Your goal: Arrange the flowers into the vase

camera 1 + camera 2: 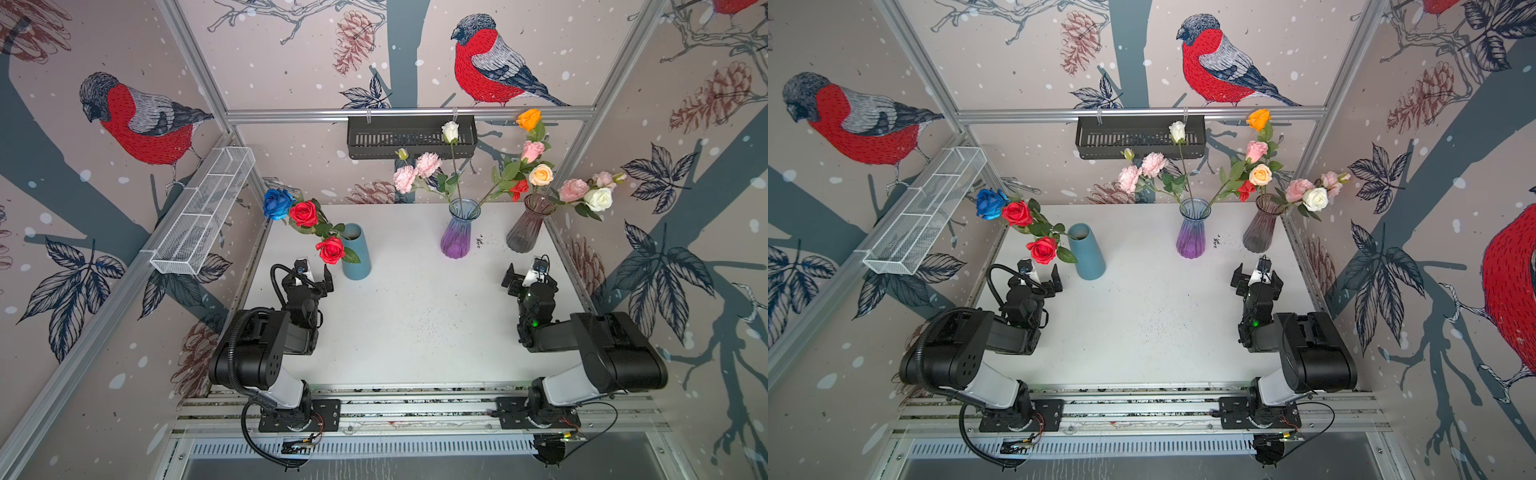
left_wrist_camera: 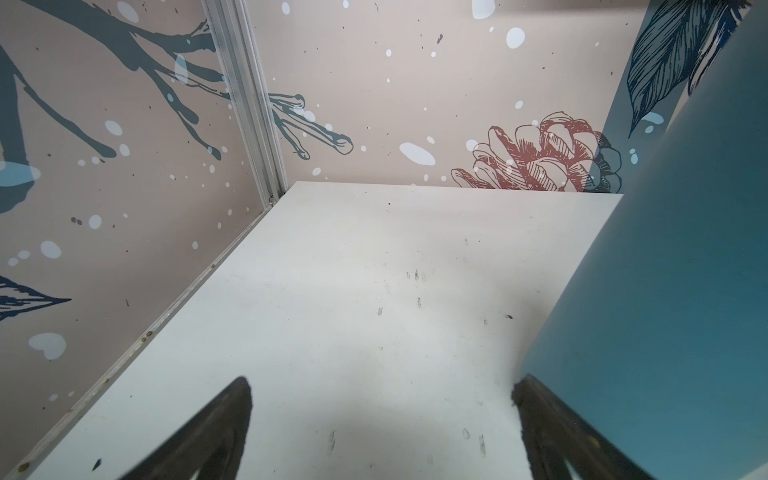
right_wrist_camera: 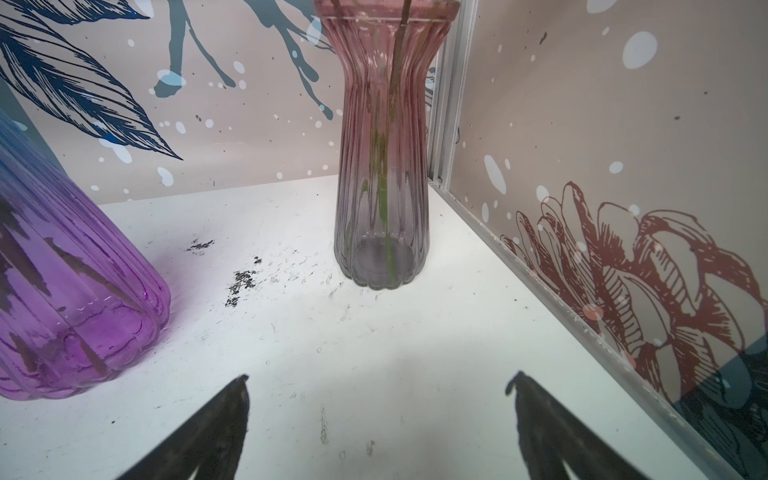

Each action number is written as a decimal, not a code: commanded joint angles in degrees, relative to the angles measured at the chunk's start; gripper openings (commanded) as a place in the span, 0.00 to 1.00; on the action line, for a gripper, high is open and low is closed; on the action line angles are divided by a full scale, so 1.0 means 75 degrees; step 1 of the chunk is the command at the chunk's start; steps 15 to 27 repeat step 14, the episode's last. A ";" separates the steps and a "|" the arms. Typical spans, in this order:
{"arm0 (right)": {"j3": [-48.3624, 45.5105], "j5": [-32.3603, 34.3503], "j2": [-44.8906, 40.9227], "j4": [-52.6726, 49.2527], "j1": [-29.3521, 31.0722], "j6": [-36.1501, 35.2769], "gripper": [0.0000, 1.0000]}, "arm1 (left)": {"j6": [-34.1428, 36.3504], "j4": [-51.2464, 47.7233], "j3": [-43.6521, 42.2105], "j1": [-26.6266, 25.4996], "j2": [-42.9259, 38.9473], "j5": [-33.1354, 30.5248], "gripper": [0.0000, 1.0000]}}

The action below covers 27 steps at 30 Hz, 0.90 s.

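Note:
Both top views show three vases at the back of the white table, all holding flowers. A blue vase at the left carries a blue rose and two red roses. The purple glass vase holds pink carnations and a white rose. At the right, a smoky pink vase has pink and white roses. My left gripper stands open and empty just left of the blue vase. In front of the smoky vase my right gripper is open and empty too.
A black slotted basket hangs on the back rail. A white wire basket hangs on the left rail. Patterned walls and aluminium posts close in the table on three sides. Dark scuff marks lie between the glass vases.

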 commanded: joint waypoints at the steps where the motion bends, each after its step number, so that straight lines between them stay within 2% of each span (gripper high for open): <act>1: -0.0007 -0.0013 -0.0041 0.0164 -0.0004 0.0080 0.99 | -0.0002 0.0170 -0.0018 0.0012 -0.0021 0.0005 0.98; 4: 0.0009 -0.0029 -0.0026 0.0147 -0.0002 0.0078 0.99 | -0.0009 0.0169 -0.0013 0.0012 -0.0020 0.0006 0.98; 7: 0.0110 -0.0724 -0.0009 -0.0069 -0.0139 -0.0027 0.99 | -0.0002 0.0169 -0.0013 0.0015 -0.0020 0.0011 0.98; 27: 0.0052 -0.0728 -0.0047 0.0012 -0.0143 -0.0036 0.99 | -0.0002 0.0172 -0.0012 0.0018 -0.0019 0.0011 0.98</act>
